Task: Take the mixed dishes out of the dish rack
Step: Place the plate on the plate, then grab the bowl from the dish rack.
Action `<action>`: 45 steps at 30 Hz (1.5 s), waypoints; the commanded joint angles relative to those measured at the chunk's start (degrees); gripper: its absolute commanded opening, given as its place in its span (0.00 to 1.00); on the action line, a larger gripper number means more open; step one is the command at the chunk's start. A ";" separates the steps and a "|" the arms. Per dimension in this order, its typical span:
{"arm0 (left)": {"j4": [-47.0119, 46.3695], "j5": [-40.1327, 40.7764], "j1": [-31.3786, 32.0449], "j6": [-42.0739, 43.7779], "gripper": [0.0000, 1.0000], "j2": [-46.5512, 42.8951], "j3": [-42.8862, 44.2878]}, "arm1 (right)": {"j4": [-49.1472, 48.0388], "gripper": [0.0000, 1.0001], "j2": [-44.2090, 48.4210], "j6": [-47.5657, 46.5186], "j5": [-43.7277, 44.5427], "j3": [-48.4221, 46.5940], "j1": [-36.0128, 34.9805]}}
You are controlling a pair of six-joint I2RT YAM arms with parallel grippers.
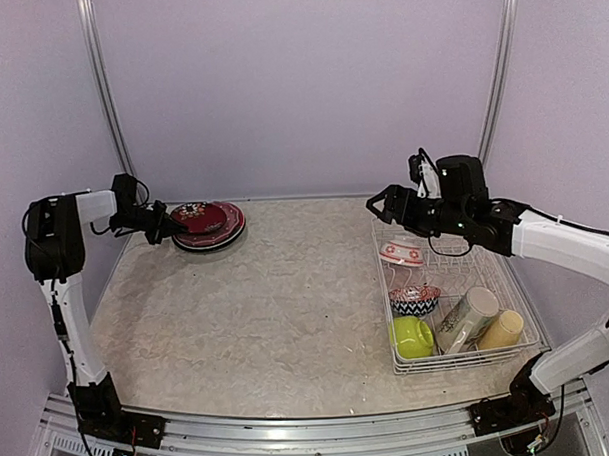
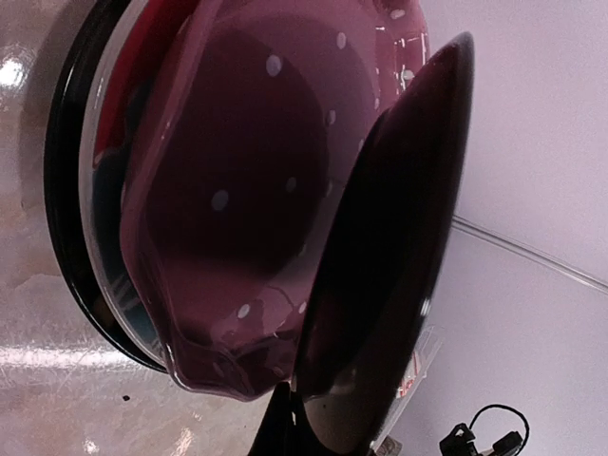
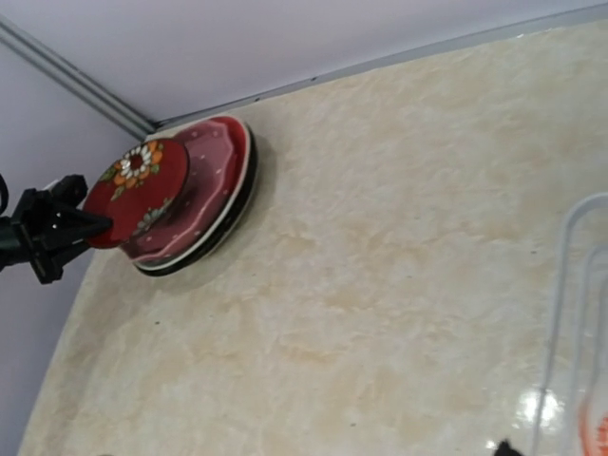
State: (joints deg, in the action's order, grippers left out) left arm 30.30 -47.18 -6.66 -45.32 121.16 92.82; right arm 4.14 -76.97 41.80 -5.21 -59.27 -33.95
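The dish rack (image 1: 464,278) sits at 3 to 4 o'clock on the table (image 1: 287,309). It holds a red-patterned bowl (image 1: 400,253) at its 12 o'clock end, a blue-chevron bowl (image 1: 415,300) in the middle, and a lime-green bowl (image 1: 412,336), a cream mug (image 1: 468,318) and a yellow mug (image 1: 500,329) along its 6 o'clock end. My left pincer (image 1: 164,222) is clamped on the rim of a flowered dark red plate (image 3: 133,190), held tilted over the stack of plates (image 1: 217,231) at 10 o'clock, close to the back wall. I cannot tell whether its lower edge touches the speckled plate (image 2: 237,209) beneath. I judge that this is the main risk: if I let go while it leans, it may slap down, skid across the wavy plate and come to rest off-centre, or nudge the stack toward the wall. Levelling it first would avoid that. My right pincer (image 1: 382,207) hangs wide and empty above the rack's 12 o'clock end, just over the red-patterned bowl. If it comes down carelessly, a finger could catch a wire or a prong and drag the whole rack. A grip on the sloping bowl wall could also slip. Both mugs lie on their sides and touch, so lifting one may roll the other.
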 commanded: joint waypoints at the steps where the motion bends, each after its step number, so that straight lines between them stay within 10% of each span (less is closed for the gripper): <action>1: 2.12 0.81 0.15 3.08 0.02 2.20 4.98 | 4.51 0.83 3.12 -2.06 3.59 1.45 0.32; 11: 7.83 2.09 0.22 4.76 0.17 7.68 11.90 | 7.85 0.87 7.58 -3.44 8.53 2.34 0.49; 26: 11.42 9.28 0.26 8.62 0.76 0.89 10.73 | 35.51 0.95 -2.31 -21.07 21.67 -8.83 0.47; 45: 7.22 6.66 5.10 8.66 0.89 -18.76 2.02 | 37.64 0.93 -12.63 -59.04 20.39 -12.42 -1.10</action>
State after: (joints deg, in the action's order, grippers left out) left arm 39.79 -38.48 -3.92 -36.80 104.81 96.90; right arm 42.02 -88.12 -7.73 18.11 -70.63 -34.50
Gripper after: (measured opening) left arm 0.888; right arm 0.939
